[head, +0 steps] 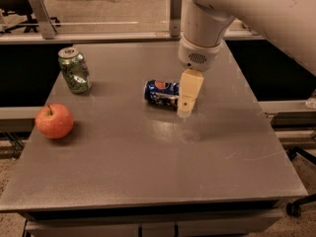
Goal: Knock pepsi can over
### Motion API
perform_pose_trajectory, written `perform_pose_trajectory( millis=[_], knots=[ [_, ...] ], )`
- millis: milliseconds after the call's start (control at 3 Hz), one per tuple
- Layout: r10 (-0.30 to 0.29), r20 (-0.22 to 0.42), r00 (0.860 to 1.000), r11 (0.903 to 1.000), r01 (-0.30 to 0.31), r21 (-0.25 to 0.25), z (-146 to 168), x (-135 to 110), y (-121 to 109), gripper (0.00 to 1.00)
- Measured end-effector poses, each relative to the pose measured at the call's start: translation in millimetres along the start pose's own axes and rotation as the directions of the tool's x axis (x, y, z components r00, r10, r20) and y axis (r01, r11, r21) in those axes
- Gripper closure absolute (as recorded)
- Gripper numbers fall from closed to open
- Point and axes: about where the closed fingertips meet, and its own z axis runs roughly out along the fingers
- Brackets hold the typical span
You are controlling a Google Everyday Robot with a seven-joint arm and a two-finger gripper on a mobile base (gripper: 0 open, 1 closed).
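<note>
The pepsi can (161,93), dark blue with a red-white-blue logo, lies on its side near the middle of the grey table (148,167). My gripper (186,108) hangs from the white arm just to the can's right, its cream-coloured fingers (189,90) pointing down and overlapping the can's right end. The gripper holds nothing that I can see.
A green patterned can (74,69) stands upright at the table's back left. A red apple (54,120) sits at the left edge. Metal rails and posts (42,14) run behind the table. The white arm (256,9) spans the upper right.
</note>
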Motion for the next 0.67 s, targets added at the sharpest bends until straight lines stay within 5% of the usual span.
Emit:
perform_pose_trajectory(
  millis=[667],
  knots=[
    [0.037,0.069,0.997,0.9986,-0.039,0.035,-11.3,23.3,-8.6,0.00]
  ],
)
